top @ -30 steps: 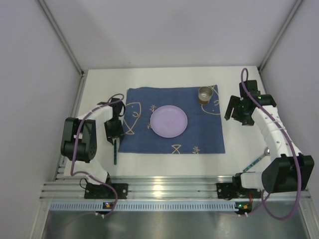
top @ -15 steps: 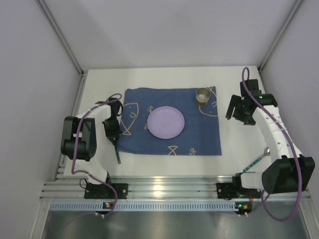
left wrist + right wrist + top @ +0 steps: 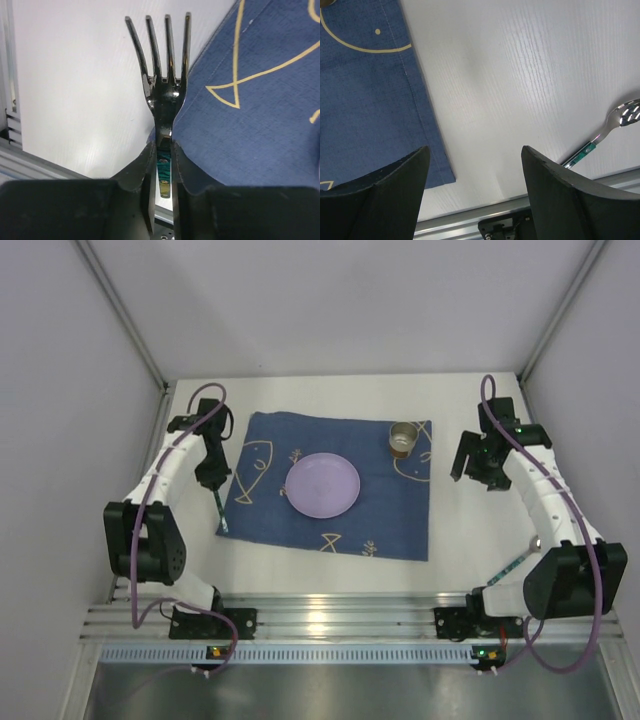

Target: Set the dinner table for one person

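Observation:
The white dinner table (image 3: 470, 530) carries a dark blue fish-print cloth (image 3: 330, 485) with a purple plate (image 3: 322, 485) and a small metal cup (image 3: 403, 437) on it. My left gripper (image 3: 213, 483) is at the cloth's left edge, shut on a fork (image 3: 220, 512) with a green handle. In the left wrist view the gripper (image 3: 162, 150) clamps the fork (image 3: 165, 90) by its neck, tines over the table beside the cloth (image 3: 250, 125). My right gripper (image 3: 478, 465) is open and empty right of the cloth; it also shows in the right wrist view (image 3: 475, 150). A spoon (image 3: 515, 565) lies near the right arm's base.
The spoon (image 3: 615, 125) also shows in the right wrist view, on the bare table (image 3: 510, 90) next to the cloth's corner (image 3: 370, 100). An aluminium rail (image 3: 330, 620) runs along the near edge. Grey walls enclose the table on three sides.
My left gripper has moved up and to the left with the fork. The cloth, plate and cup have shifted left and turned a little. The right arm has barely moved.

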